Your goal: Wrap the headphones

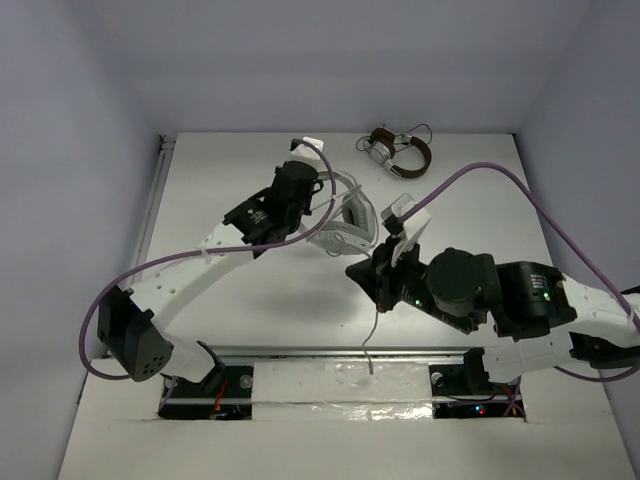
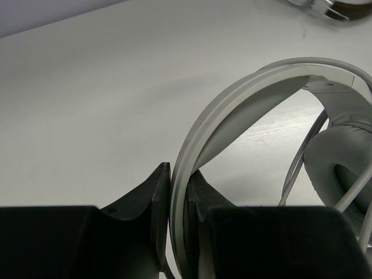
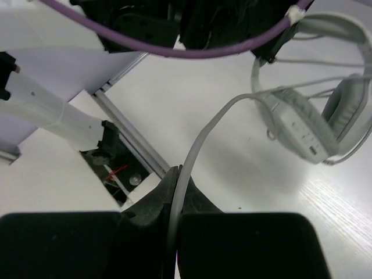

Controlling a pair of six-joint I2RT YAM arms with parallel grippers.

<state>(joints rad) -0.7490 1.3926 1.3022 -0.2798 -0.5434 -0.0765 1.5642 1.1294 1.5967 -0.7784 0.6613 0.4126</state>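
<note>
The white over-ear headphones [image 1: 348, 222] are held up above mid-table. My left gripper [image 1: 318, 192] is shut on their wide headband [image 2: 232, 110]; a padded earcup [image 2: 340, 165] shows at right in the left wrist view. My right gripper [image 1: 372, 280] is shut on the thin light-grey cable [image 3: 200, 139], which runs from the jaws up to an earcup [image 3: 299, 125]. The cable's loose end [image 1: 368, 345] hangs down toward the near edge in the top view.
Smaller brown-and-silver headphones [image 1: 396, 150] with a dark cord lie at the back of the table. A metal rail [image 1: 330, 352] runs along the near edge between the arm bases. Grey walls enclose the table.
</note>
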